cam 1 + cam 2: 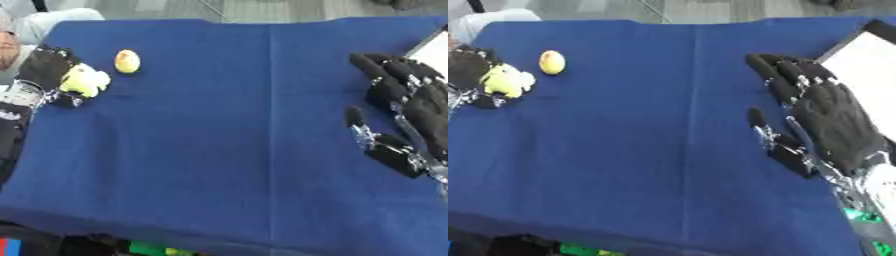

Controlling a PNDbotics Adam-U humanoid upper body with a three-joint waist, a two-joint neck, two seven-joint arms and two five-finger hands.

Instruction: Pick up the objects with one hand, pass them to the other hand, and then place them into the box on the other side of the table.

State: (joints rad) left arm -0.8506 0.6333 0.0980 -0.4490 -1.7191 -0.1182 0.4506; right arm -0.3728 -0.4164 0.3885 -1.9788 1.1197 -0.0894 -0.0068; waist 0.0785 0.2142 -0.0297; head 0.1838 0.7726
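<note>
My left hand [48, 70] curls round a pale yellow-green object [81, 81]; my right hand [829, 117] lies open beside the white box [868, 65], shown fuller in the right eye view. No writing reads.

The blue table [227, 130] is seen from above by both head eyes, facing down and forward at close range. Nearly the whole cloth is shared; more of the white box [868, 70] is caught at upper right by the right eye.

Black hand [833, 120], silver joints
</note>
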